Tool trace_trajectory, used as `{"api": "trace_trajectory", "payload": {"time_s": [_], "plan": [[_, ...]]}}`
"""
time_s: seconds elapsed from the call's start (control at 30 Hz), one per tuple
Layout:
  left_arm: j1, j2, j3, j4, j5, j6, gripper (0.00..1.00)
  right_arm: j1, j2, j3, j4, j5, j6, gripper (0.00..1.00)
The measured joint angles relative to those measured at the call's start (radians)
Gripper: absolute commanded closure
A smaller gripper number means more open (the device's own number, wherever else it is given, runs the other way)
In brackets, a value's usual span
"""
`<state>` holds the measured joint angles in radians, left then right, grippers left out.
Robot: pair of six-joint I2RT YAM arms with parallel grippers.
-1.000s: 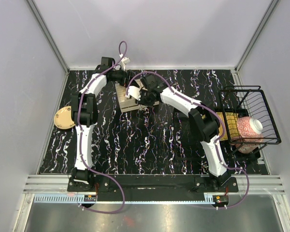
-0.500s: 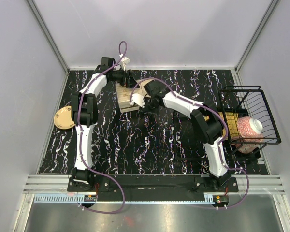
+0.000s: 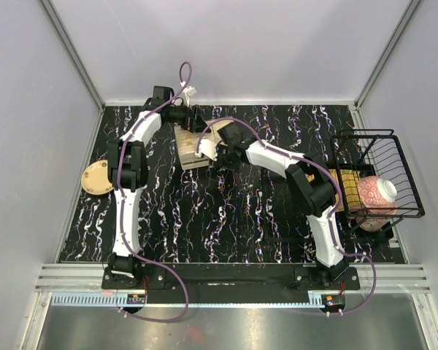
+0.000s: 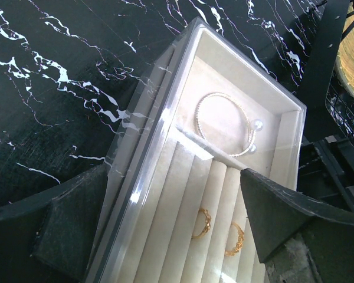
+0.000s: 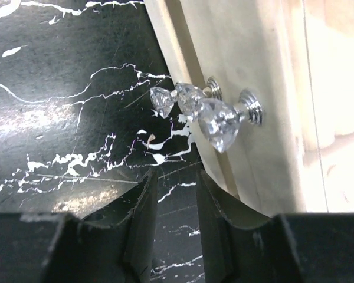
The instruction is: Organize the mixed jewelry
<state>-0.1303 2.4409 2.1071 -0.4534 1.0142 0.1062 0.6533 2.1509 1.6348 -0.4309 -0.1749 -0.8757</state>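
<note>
Black marbled counter (image 3: 226, 211): left pincer (image 4: 165, 236) spread around a jewelry tray (image 4: 224, 124); right pincer (image 5: 176, 206) nearly closed, holding nothing, beside crystal knobs (image 5: 215, 121).

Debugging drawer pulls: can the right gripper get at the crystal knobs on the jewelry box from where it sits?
Probably yes. In the right wrist view the crystal knobs sit just ahead of the right gripper, nothing between them. The fingers look nearly closed with only a narrow gap, but likely wide enough for a knob, so it need not open first.

You've got the jewelry box (image 3: 193, 146) at the table's (image 3: 226, 219) far centre, bracelet (image 4: 224, 124) right of two rings (image 4: 203, 223) inside; basket (image 3: 379, 179) right, probably a disc (image 3: 96, 177) left.
</note>
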Motion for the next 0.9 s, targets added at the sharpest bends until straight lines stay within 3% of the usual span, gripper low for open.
{"api": "trace_trajectory", "payload": {"time_s": [0.9], "plan": [[0.0,0.0,0.0,0.0,0.0,0.0,0.04,0.0,0.069,0.011,0.077,0.02,0.029,0.64]]}}
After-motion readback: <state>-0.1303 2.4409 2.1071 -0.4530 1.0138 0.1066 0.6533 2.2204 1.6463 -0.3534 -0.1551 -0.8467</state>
